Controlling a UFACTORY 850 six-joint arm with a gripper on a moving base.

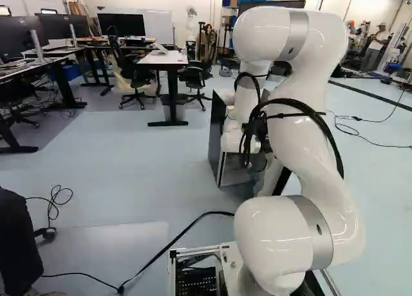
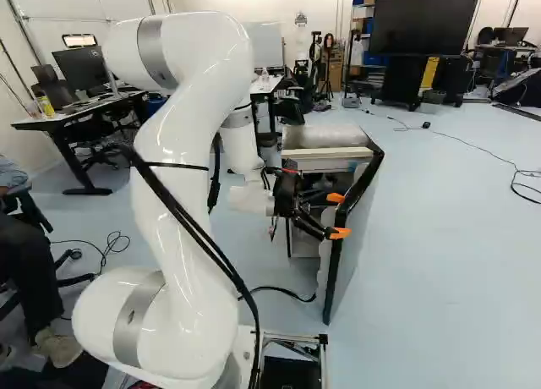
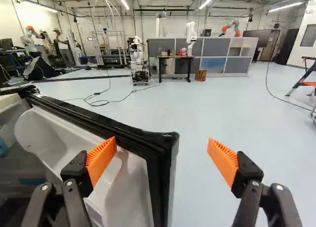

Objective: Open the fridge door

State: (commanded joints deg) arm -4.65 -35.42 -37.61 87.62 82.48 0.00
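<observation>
- In the left base view, the white arm (image 1: 315,148) hides a big part of the little fridge (image 1: 218,138). The fridge stands on the floor (image 1: 135,161), right of the middle, and one dark side of it shows.
- Past the fridge there is a white desk (image 1: 162,59), with one chair (image 1: 134,74) by one side edge and another chair (image 1: 195,77) by the other.
- A black cord (image 1: 168,246) lies bent on the floor near the arm's foot.
- In the right base view, the fridge door (image 2: 351,224) is open. It sticks out from the fridge's right front edge, toward the cameras, and has a black rim.
- The black claw (image 2: 337,216) is up at the door's rim, well above the floor.
- In the wrist view, the claw's two orange pads (image 3: 101,160) are wide apart. The door's top corner is between them, closer to the right pad. The claw is not pinching it. I can't tell if the left pad touches the door.
- A white door shelf (image 3: 64,143) shows on the door's inner side.
- Far ahead stands a desk with a brown top (image 3: 175,56). A pink thing (image 3: 182,52) sits near one end of it, and another robot (image 3: 191,34) is close to that end.
</observation>
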